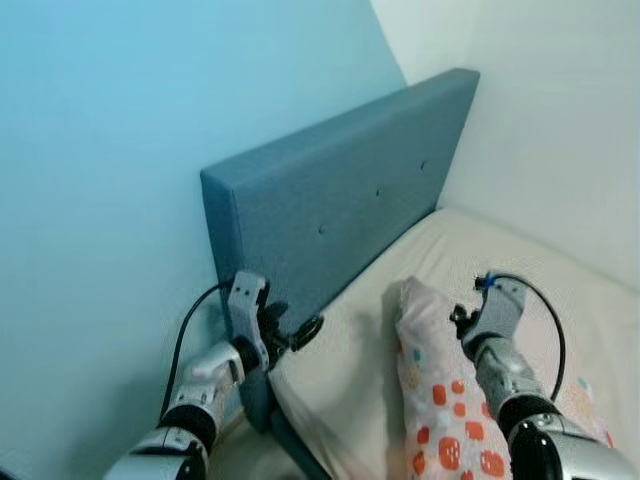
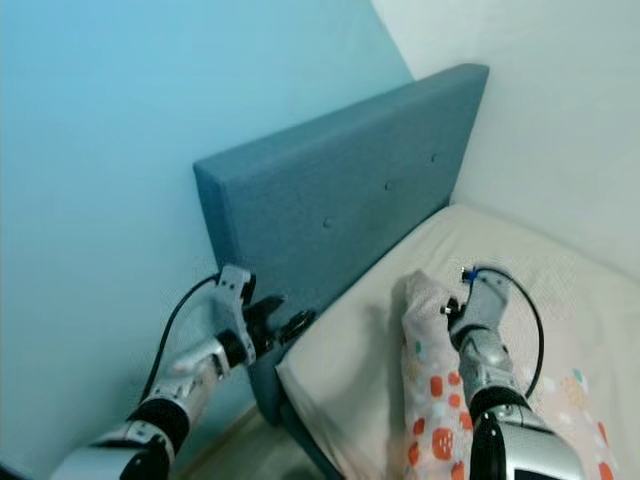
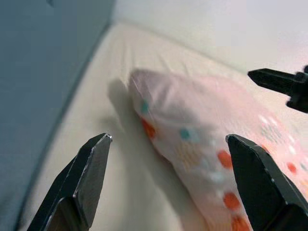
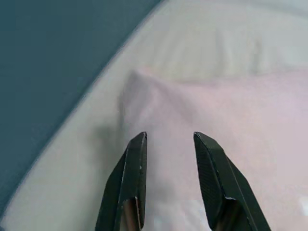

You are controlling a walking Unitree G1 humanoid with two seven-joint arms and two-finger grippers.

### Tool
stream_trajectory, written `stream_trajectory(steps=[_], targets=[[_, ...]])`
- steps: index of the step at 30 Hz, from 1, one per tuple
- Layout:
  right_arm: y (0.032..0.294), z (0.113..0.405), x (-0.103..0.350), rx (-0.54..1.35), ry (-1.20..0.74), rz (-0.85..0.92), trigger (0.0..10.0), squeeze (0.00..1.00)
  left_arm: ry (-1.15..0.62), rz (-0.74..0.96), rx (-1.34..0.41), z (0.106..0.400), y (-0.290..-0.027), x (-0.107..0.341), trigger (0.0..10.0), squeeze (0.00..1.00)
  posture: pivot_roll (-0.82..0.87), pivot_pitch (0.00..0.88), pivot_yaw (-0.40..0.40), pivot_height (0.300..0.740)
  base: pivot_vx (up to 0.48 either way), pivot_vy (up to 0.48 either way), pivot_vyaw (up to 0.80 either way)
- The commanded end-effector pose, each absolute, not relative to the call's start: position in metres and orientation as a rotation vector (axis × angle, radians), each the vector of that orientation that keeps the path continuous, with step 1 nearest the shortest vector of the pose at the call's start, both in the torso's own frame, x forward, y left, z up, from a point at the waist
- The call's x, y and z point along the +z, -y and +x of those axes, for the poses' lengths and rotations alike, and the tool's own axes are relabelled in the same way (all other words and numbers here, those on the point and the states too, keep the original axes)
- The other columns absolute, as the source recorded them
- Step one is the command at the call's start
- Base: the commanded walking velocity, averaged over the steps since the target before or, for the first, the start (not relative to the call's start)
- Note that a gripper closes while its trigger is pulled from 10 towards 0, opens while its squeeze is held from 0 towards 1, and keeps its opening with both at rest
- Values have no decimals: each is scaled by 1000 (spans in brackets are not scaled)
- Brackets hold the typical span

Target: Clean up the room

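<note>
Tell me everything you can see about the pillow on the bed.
The pillow is soft, pale pink fabric printed with orange and teal dots. It lies on the cream mattress, its far corner bunched and pointing toward the blue padded headboard. The right end effector hovers over it, fingers slightly apart; contact cannot be judged. The left end effector is open beside it, not touching.

Pillow (image 1: 440, 400): lower end cut off by frame edge.
Right gripper (image 4: 169, 144): fingertips hover over pillow; grip unclear.
Bed (image 1: 360, 360): foot end out of frame.
</note>
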State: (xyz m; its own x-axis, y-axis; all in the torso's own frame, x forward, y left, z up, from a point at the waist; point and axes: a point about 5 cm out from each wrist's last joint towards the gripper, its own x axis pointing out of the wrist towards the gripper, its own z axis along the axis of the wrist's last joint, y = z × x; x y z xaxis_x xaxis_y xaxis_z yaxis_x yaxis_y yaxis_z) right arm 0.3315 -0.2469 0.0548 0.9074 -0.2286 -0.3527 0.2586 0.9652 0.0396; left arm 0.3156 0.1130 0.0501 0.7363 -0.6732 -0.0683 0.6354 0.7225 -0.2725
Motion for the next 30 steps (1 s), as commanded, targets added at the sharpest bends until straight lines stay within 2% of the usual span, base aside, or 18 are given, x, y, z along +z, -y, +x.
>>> stream_trajectory(steps=[1,9,23,30], targets=[[255,322,45,-292,-406,82,10000,0,-189,-240,-762,312,-111,47,10000,0,-91,0,-16,740,0,0,-756],[269,310,36,-353,-454,61,10000,0,-192,-226,-766,312,-111,47,10000,0,-98,0,-10,740,0,0,-757],[264,300,22,-344,-511,64,10000,0,-259,-173,-543,316,-129,37,10000,0,-99,0,-8,740,0,0,-756],[264,298,19,-340,-522,68,10000,0,-301,-239,-403,318,-144,33,10000,0,-103,0,-6,740,0,0,-756]])
